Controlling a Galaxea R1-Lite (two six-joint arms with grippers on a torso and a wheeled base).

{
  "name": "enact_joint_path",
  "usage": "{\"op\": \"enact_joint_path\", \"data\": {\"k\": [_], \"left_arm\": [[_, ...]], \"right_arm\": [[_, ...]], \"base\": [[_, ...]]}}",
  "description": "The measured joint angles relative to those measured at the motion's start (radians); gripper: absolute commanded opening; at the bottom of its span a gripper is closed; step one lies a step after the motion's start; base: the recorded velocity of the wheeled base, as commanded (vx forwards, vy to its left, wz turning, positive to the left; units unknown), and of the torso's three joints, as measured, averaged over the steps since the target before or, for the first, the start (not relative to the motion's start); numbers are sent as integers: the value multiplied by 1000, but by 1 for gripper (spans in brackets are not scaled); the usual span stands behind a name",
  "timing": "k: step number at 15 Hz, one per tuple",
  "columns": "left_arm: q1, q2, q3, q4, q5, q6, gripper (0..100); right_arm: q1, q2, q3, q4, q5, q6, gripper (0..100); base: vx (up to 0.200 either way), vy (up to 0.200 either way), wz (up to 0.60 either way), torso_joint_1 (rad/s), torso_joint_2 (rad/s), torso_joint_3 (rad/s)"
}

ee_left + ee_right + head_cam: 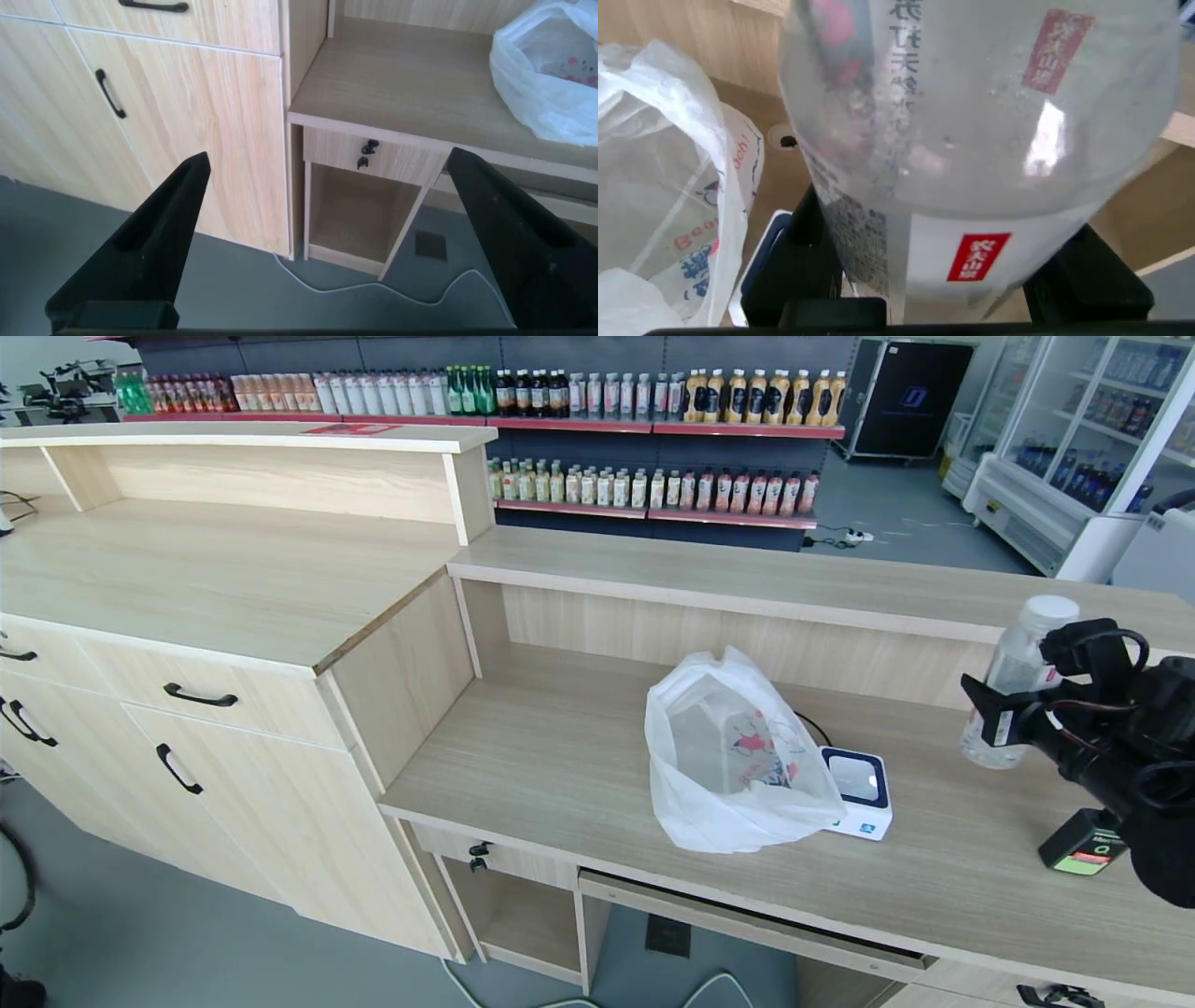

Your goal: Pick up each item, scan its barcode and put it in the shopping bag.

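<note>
Right of the scanner (pixel 859 789), the right gripper (pixel 1013 714) clasps a water bottle (pixel 1019 653) whose barcode must next face it; the left gripper (pixel 327 155) gapes empty.

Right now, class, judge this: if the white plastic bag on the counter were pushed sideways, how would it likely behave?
The bag looks thin, translucent and creased, so it would probably crumple rather than slide whole. It stands puffed with no clear bulk inside, so it is likely light. The scanner beside it might block it.

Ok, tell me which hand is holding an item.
The right hand, shut on the clear plastic bottle; the left hand is open and empty.
</note>
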Motion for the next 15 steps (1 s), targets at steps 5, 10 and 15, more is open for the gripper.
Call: {"op": "enact_joint_path", "data": {"k": [5,10,15], "left_arm": [[0,0,0,0,0,0,100],[0,0,0,0,0,0,100],[0,0,0,-1,0,0,100]], "right_arm": [[-16,-114,53,39,-81,-60,0],[-10,-162,50,73,-150,-68,0],[46,-119,-35,80,-13,116,0]], "base": [[0,0,120,0,0,0],[0,0,600,0,2,1],[0,0,0,0,0,0]]}}
